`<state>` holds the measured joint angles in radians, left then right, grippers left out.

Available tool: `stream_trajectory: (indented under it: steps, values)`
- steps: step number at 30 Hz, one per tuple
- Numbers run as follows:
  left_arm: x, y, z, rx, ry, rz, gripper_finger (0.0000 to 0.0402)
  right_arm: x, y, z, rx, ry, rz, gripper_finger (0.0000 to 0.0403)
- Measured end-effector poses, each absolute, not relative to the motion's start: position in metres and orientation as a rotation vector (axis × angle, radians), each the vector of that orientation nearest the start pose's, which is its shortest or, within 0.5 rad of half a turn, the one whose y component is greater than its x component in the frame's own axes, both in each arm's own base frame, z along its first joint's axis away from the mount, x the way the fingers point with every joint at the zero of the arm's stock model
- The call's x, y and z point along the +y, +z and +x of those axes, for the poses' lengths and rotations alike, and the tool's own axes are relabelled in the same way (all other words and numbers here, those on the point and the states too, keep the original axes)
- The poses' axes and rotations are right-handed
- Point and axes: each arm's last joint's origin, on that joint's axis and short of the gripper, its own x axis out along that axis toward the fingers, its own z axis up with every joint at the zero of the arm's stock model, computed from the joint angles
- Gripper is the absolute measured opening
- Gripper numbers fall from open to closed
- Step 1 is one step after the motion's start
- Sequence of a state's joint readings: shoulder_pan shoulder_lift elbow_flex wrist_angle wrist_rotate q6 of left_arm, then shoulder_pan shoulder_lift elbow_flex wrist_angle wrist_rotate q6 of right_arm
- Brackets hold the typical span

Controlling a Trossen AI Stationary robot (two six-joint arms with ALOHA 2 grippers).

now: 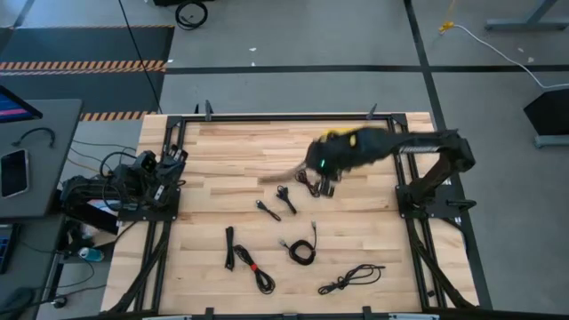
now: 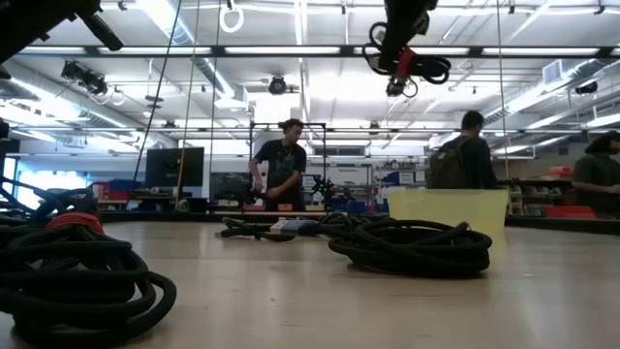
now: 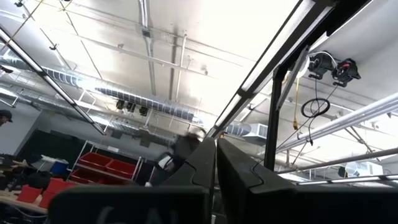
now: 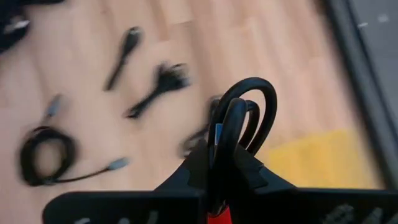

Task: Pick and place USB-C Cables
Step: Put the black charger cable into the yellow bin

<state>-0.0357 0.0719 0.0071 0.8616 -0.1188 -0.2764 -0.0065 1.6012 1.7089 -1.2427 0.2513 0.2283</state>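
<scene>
On the far left we see the left gripper (image 1: 171,166) parked at the table's (image 1: 213,151) left edge; its own camera looks up at the ceiling, and its two dark fingers (image 3: 205,168) lie pressed together, holding nothing.

Moving rightward across the wood, the loose USB-C cables come in turn: a straight bundled cable (image 1: 229,247) near the front, a cable with a red tie (image 1: 253,268) just beside it, two short bundles (image 1: 276,204) nearer the middle, a round coil (image 1: 302,252), and a sprawled cable (image 1: 351,278) toward the front right. All lie apart from one another.

Further right, the right gripper (image 1: 324,182) is up off the table, above the middle of the board, pinching a coiled cable (image 4: 244,121). In the right wrist view the loops stand up between the fingers, with a red tie (image 4: 217,217) showing at the base. The low view shows the coil hanging clear of the surface (image 2: 412,66).

We judge these cords to be very light and limp, with a slick jacket; a loop will sag and swing when carried. The tied waist looks like the best place to grip, since loose ends or plugs could slip or uncoil.
</scene>
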Motion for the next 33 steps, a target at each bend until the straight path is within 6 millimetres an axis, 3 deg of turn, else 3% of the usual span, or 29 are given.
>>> stream_trajectory:
  steps: [9,16,24,33]
  values:
    - [0.001,0.234,0.074,-0.786,-0.030,-0.323,0.0023,-0.091,0.395,0.261,1.049,-0.465,0.058,0.0026]
    - [0.001,0.233,0.075,-0.773,-0.027,-0.322,0.0023,-0.141,0.396,0.244,0.991,-0.342,0.146,0.0026]
    - [0.001,0.233,0.075,-0.773,-0.028,-0.323,0.0023,-0.170,0.378,0.246,0.959,-0.074,0.281,0.0026]
    - [0.001,0.233,0.075,-0.772,-0.028,-0.323,0.0023,-0.180,0.344,0.245,1.276,-0.040,0.279,0.0026]
